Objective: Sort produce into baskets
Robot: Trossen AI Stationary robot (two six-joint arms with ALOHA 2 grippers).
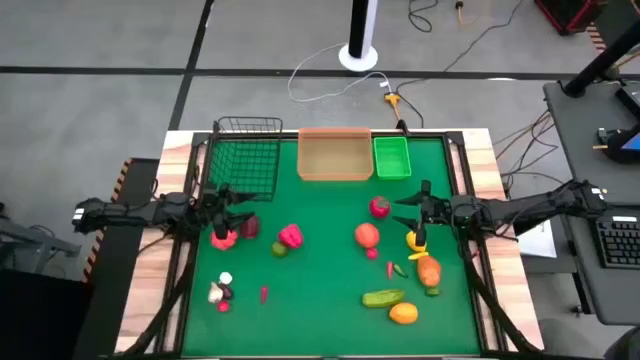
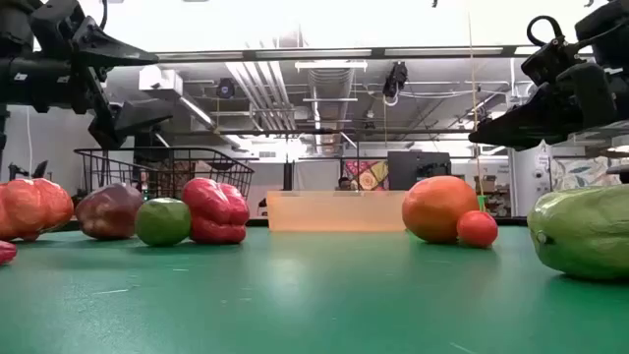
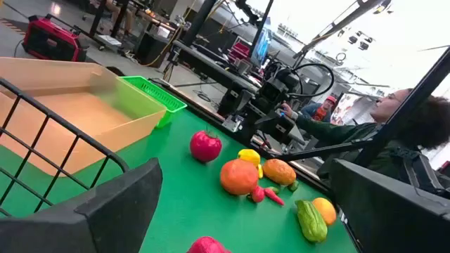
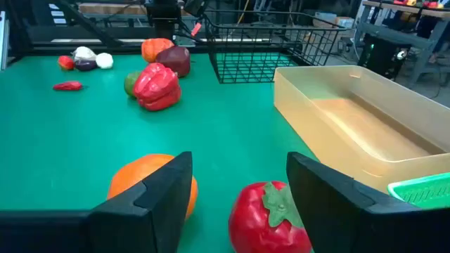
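Nothing is sorted yet, by the look of it: the black wire-mesh basket [image 1: 246,155], the tan shallow rectangular tray [image 1: 334,156] and the small bright green plastic bin [image 1: 391,157] line the table's [image 1: 320,310] twelve o'clock edge, all apparently empty.

The right hand [image 4: 239,184] hangs with its fingers half open, empty, over a red apple-like toy fruit [image 4: 271,216] at about two o'clock, an orange round fruit [image 4: 151,184] just beside it. The likely next move is a straight descent to close on the red fruit.

The left hand [image 3: 242,211], wide and also empty, hovers at nine o'clock above an orange-red piece [image 1: 224,238] and a dark purple one [image 1: 248,226].

A green cucumber [image 1: 383,297], an orange round fruit and small chillies [image 1: 394,268] crowd five o'clock, clear of the path.
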